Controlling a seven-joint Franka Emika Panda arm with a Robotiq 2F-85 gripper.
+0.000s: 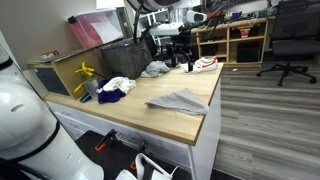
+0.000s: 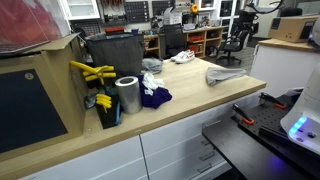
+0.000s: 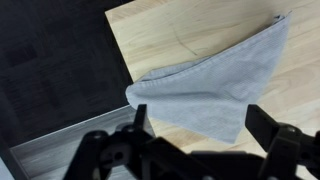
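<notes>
We are hovering over cloth (image 3: 205, 85), fingers (image 3: 262, 125) spread open, holding nothing. Cloth lying just ahead of fingers, long axis slanting away across bench (image 3: 160, 30).

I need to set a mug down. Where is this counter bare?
The wooden counter is bare between the folded grey cloth and the crumpled dark blue cloth, and along its front edge. Crowded around the shiny metal cylinder and yellow clamps.

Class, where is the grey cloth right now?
The grey cloth lies alone near one end of the wooden worktop, apart from the blue cloth in both exterior views; in the wrist view it is just beyond the claw.
</notes>
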